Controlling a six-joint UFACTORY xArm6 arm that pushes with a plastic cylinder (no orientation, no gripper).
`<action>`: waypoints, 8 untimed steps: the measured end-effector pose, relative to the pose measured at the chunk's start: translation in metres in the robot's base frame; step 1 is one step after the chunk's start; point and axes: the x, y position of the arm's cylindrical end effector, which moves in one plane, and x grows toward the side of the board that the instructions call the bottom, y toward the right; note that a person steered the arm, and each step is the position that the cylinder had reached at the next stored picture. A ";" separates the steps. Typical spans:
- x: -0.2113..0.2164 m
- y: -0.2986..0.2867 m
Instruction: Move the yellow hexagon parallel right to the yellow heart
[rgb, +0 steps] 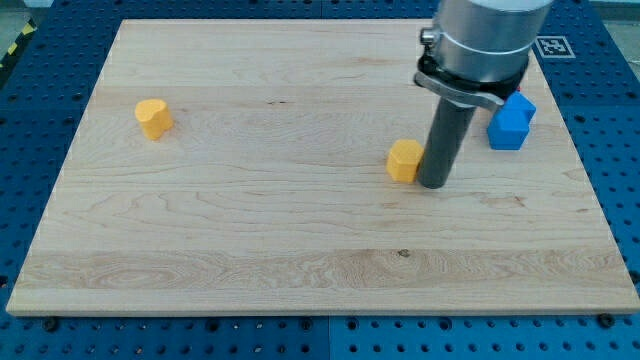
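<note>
- Dark rod first: my tip (433, 184) sits low on the wooden board (250, 250), pressed against the right side of the yellow hexagon (404, 160), or a hair off it; I can't separate the two from here.
- There's no pincer on me to be wide or narrow, just this bare rod, so nothing is held; all I can do is shove.
- Being on the hexagon's right, any push from here sends it toward the view's left, which is the way to the yellow heart (153, 117).
- The heart is far off, up near the view's left edge, and it lies a little higher in the view than the hexagon does.
- My call: keep the contact centred on the hexagon's flat face so it slides straight and doesn't spin off my tip.
- I'd also work round to its lower side at some point, to nudge it upward onto the heart's row.
- I'd stop short, leaving the hexagon level with the heart and to its right, not bumping it.
- Out to the view's right, behind my rod, sits a blue block (510, 122), well clear of the route.
</note>
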 end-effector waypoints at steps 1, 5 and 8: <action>-0.001 -0.007; -0.025 -0.051; -0.025 -0.153</action>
